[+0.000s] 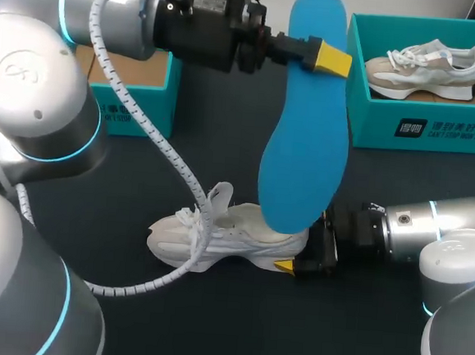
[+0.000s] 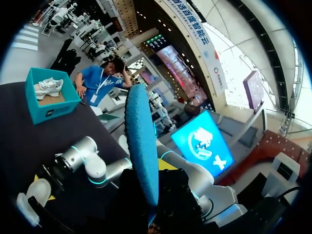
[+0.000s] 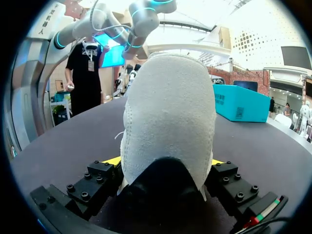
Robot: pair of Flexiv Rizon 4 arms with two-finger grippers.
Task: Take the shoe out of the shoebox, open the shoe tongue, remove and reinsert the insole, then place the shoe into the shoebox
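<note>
My left gripper (image 1: 333,60) is raised over the table's middle, shut on the top end of a blue insole (image 1: 307,134) that hangs down on its edge. In the left wrist view the insole (image 2: 141,146) rises edge-on out of the gripper. Below it a white shoe (image 1: 224,238) lies on the dark table, toe to the left, laces loose. My right gripper (image 1: 298,250) holds the shoe's heel from the right. In the right wrist view the heel (image 3: 168,122) fills the space between the fingers (image 3: 109,162), which press it from both sides.
A teal shoebox (image 1: 426,131) at the back right holds a second, beige and white shoe (image 1: 427,67). Another teal box (image 1: 136,104) stands at the back left under my left arm. A white coiled cable (image 1: 153,146) loops down from that arm to the shoe's laces.
</note>
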